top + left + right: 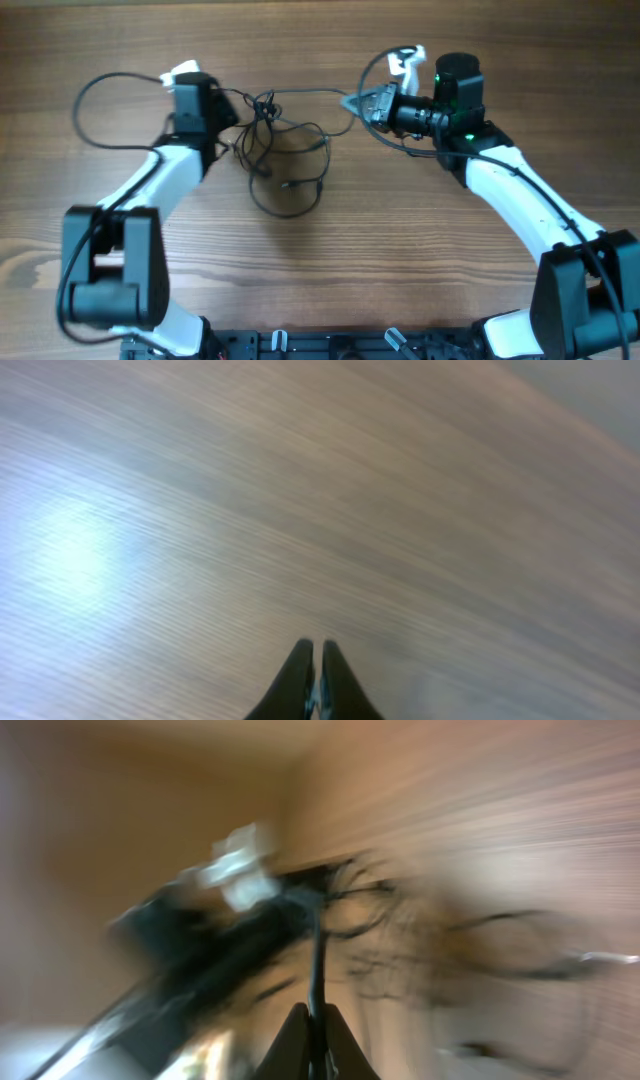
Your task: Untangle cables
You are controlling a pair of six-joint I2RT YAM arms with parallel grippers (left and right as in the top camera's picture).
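Several cables [264, 108] sit knotted at the centre of the table [340, 270], between both arms. Your right gripper [314, 1015] is clamped on one strand leading left into the knot. Your left gripper [316, 650] is pinched together, and I can't tell if it holds cord. Draw right slowly with low tension and stop if the knot cinches.

No legible text, brand, number or sign in any view. Overhead: the white tag [184, 72] at the left arm's wrist and the white piece [408, 55] by the right arm's wrist are too small to show lettering. Right wrist view is motion-blurred, and the pale patch [243, 865] there is unreadable.
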